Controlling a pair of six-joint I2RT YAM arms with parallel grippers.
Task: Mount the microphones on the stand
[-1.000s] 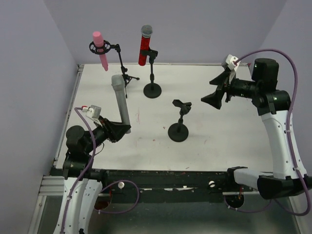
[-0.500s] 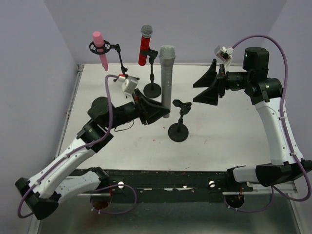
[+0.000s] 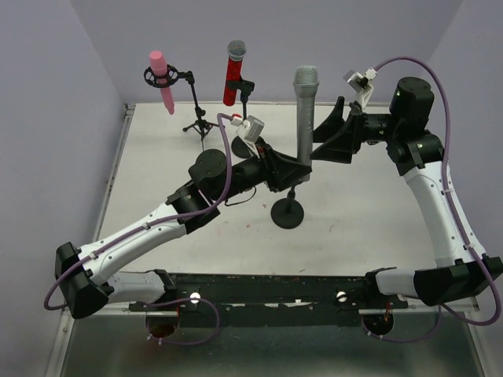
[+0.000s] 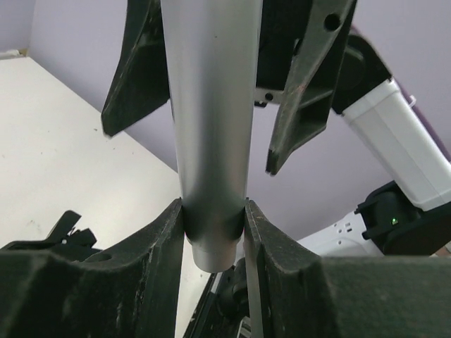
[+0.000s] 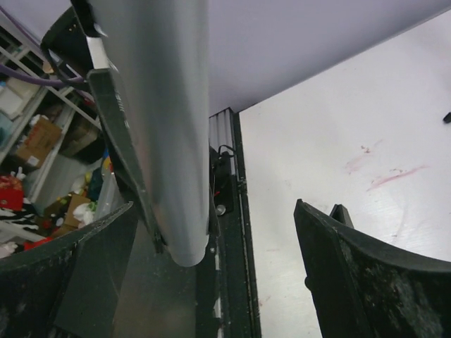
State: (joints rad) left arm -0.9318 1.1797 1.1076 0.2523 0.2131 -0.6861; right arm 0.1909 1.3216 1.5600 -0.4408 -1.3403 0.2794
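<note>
Top external: grey mic (image 3: 305,110), smooth silver body, mesh head, upright above short stand (image 3: 288,210), far from table (image 3: 377,228) edges. Left gripper (image 3: 299,174) clamps its base; right gripper (image 3: 324,129) spread wide around it.

Pink microphone (image 3: 167,96), red microphone (image 3: 229,88), silver-grey microphone (image 3: 305,118)

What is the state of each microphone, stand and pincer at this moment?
pink microphone, already mounted
red microphone, already mounted
silver-grey microphone, upright, gripped at its lower end
low stand, without microphone
left pincer, shut on the silver-grey microphone
right pincer, open, one finger on each side of that microphone
</note>
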